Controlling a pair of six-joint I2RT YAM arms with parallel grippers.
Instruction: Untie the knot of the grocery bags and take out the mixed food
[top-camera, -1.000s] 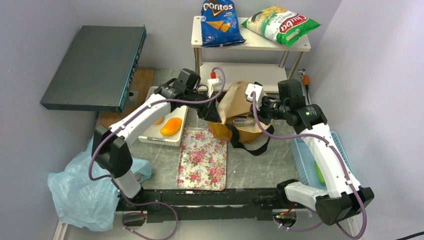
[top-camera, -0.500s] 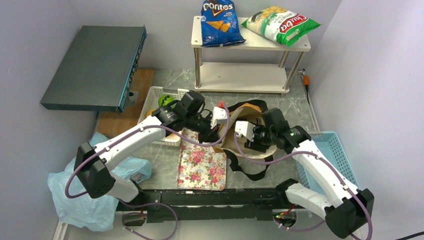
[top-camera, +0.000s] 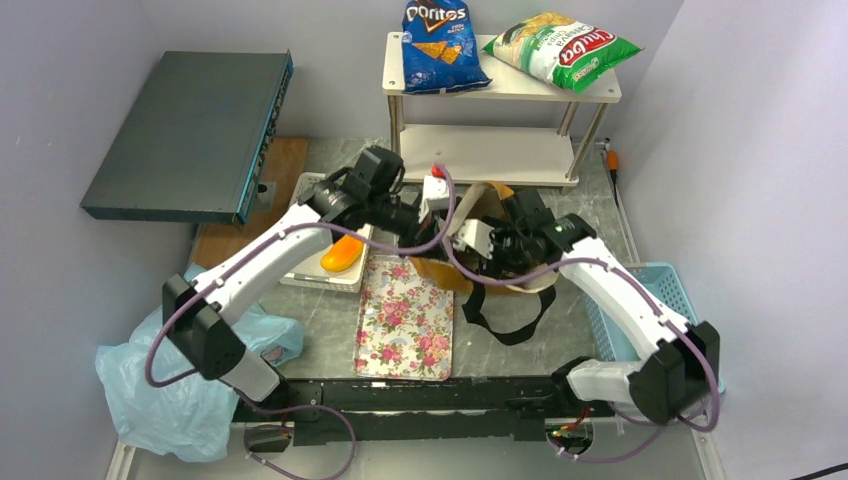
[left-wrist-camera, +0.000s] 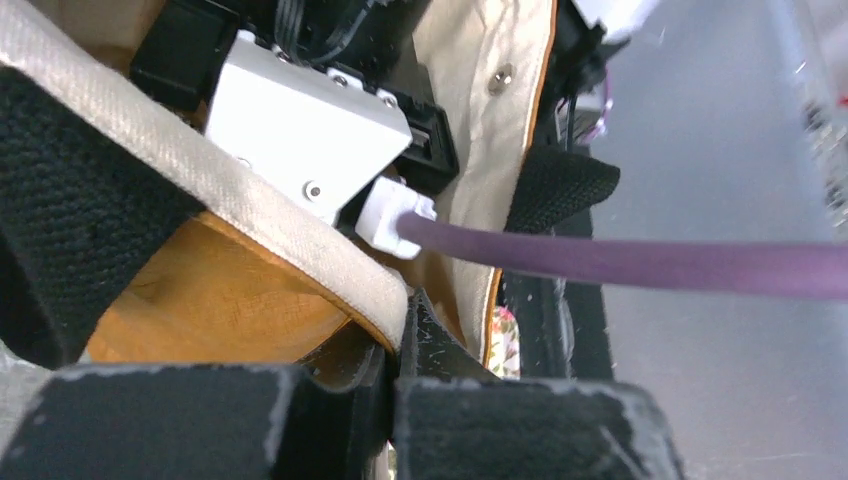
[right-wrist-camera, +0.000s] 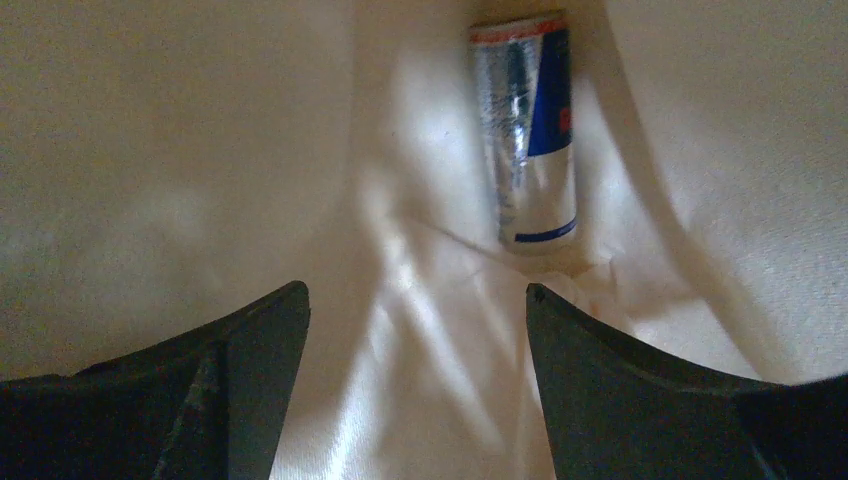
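The orange-tan tote (top-camera: 442, 268) lies open in the middle of the table, its black straps (top-camera: 510, 318) trailing loose toward me; no knot shows. My left gripper (left-wrist-camera: 400, 345) is shut on the tote's cream rim (left-wrist-camera: 250, 225) and holds the mouth up. My right gripper (right-wrist-camera: 415, 300) is inside the bag, open, with bare lining between its fingers. A slim silver can (right-wrist-camera: 525, 130) lies on the lining just beyond them, untouched. An orange-yellow mango (top-camera: 341, 253) rests on the white tray (top-camera: 300, 272). The green-white chip bag (top-camera: 562, 48) lies on the shelf.
A floral tray (top-camera: 405, 315) lies in front of the tote. The blue Doritos bag (top-camera: 437, 40) shares the white shelf (top-camera: 500, 150). A blue basket (top-camera: 655, 285) stands at the right, a crumpled light-blue plastic bag (top-camera: 165, 385) at the near left, a dark box (top-camera: 190, 130) at the far left.
My right gripper has opened from shut and gone into the tote's mouth. Both arms with the tote swung toward me, then back away; my left gripper kept its hold on the rim.
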